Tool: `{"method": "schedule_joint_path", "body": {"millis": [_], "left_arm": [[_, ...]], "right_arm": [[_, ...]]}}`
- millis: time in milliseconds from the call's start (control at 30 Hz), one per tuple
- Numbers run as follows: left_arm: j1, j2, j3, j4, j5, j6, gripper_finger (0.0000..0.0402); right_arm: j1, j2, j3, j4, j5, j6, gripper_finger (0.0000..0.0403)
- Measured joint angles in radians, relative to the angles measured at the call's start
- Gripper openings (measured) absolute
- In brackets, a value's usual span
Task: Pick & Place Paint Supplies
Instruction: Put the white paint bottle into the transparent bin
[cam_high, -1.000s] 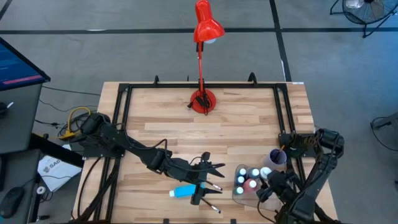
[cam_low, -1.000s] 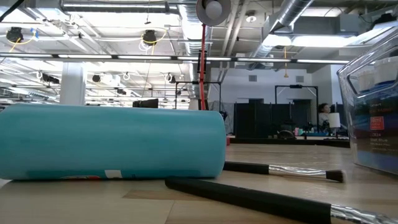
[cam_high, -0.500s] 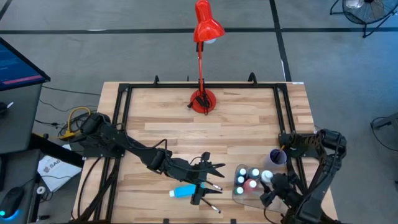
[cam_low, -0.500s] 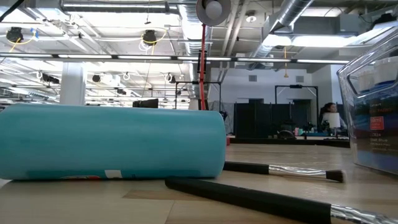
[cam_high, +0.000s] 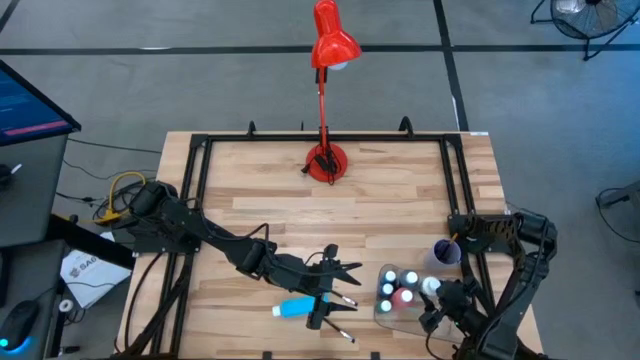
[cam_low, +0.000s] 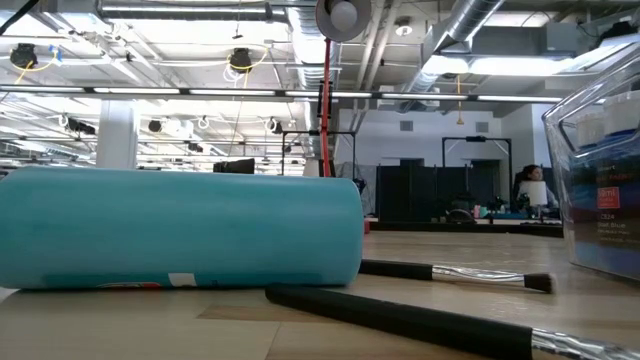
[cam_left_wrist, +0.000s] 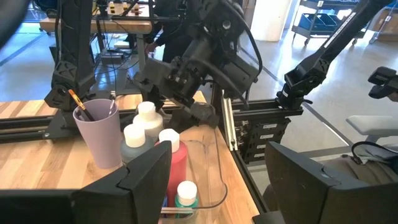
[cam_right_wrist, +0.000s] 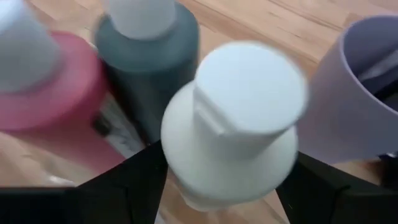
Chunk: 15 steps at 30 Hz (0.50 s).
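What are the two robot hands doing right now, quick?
Left gripper: open, holding nothing, above the teal tube.
Right gripper: open around the white bottle in the tray; gripped or not, can't tell.

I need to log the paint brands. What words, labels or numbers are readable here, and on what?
No text reads clearly.
Teal paint tube: a red and white label strip along its lower edge, too blurred to read.
Clear plastic tray: a red label behind the wall, too blurred to read.
White-capped bottles: no label shows.
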Motion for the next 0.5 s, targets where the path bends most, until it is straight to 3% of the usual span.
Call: {"method": "schedule_joint_path", "body": {"millis": [267, 500], "left_arm": [[0.0, 0.0, 0.0, 0.0, 0.0, 0.0, 0.0237], [0.0, 0.0, 0.0, 0.0, 0.0, 0.0, 0.0237]], "right_arm": [[0.007, 0.021, 0.0, 0.015, -0.016, 0.001, 0.0274], [0.022, 0.021, 0.016, 0.039, -0.018, 0.003, 0.0332]]}}
